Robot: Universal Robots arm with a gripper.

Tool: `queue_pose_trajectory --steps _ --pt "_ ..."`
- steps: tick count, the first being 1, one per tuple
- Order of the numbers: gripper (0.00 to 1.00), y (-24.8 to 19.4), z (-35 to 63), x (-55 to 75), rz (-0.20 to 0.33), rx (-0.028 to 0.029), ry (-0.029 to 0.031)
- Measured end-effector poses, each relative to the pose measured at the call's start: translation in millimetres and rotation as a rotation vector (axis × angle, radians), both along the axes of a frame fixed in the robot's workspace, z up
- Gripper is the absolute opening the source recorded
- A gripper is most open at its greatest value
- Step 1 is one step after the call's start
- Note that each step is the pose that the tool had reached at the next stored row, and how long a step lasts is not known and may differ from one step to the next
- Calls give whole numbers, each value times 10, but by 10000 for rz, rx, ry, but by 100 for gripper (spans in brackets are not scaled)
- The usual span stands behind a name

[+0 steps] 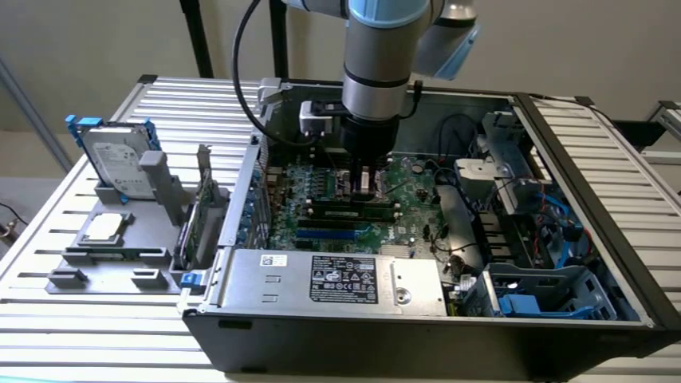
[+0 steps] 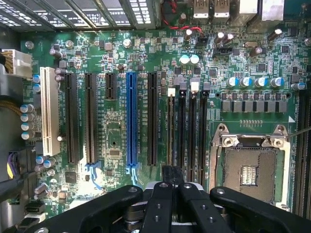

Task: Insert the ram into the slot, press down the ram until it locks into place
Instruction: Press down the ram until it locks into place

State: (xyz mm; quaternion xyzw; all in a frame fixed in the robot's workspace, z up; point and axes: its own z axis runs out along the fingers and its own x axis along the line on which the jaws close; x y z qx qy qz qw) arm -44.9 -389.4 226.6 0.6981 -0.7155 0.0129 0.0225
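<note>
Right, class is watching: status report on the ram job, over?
Pincer low inside the case, over the memory slots. Ram stands in one black slot beneath it; lock unconfirmed. No obstruction seen.

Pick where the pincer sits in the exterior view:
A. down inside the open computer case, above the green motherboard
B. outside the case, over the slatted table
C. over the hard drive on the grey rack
A: the pincer hangs low inside the open black computer case, just above the green motherboard.
</note>
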Motion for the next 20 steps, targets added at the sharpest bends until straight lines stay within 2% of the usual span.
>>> queue_pose_trajectory --steps 3,5,13,20 --pt "10 3 28 0 -3 23 3" --pt "10 1 86 0 -2 6 28" --pt "10 1 339 0 -2 5 133" --pt "10 1 355 0 -1 6 137"
